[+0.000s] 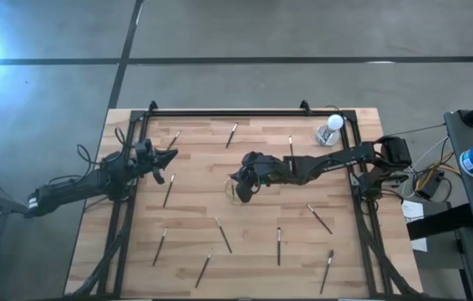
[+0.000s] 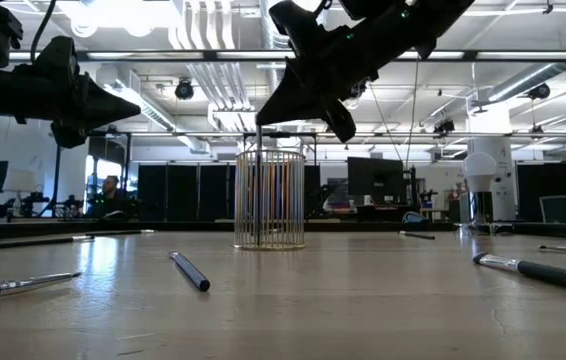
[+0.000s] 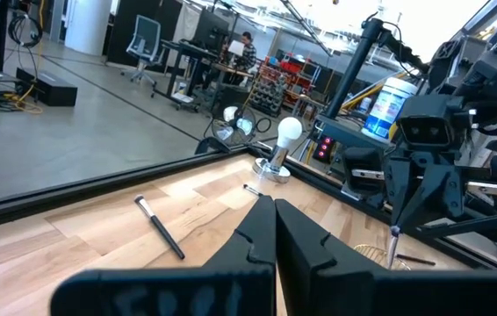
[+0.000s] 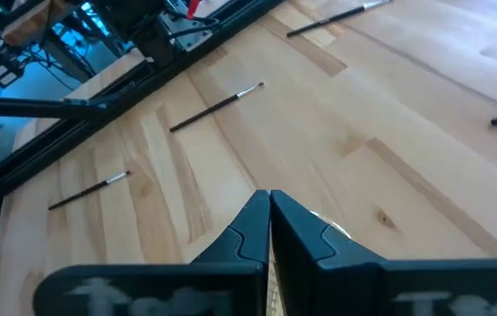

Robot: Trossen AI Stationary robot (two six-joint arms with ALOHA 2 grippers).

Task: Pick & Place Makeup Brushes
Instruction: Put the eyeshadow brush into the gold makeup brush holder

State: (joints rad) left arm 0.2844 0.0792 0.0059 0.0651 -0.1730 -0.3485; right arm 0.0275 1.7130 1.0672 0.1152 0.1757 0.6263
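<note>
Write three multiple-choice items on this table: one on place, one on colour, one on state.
1. Where does the wire cup stand?
A. at the table's left edge
B. mid-table, under the right tool
C. off the table

2. What colour is the lamp's round top?
A. white
B. red
C. black

3. How is the right tool?
A. open, empty
B. shut on the cup
C. shut on a brush

Key:
1 B: the high view shows the cup in the middle of the table, with the right tool above it.
2 A: the lamp at the far right corner has a white top.
3 C: a brush hangs from its closed fingers; the left tool waits shut at the left side.
</note>
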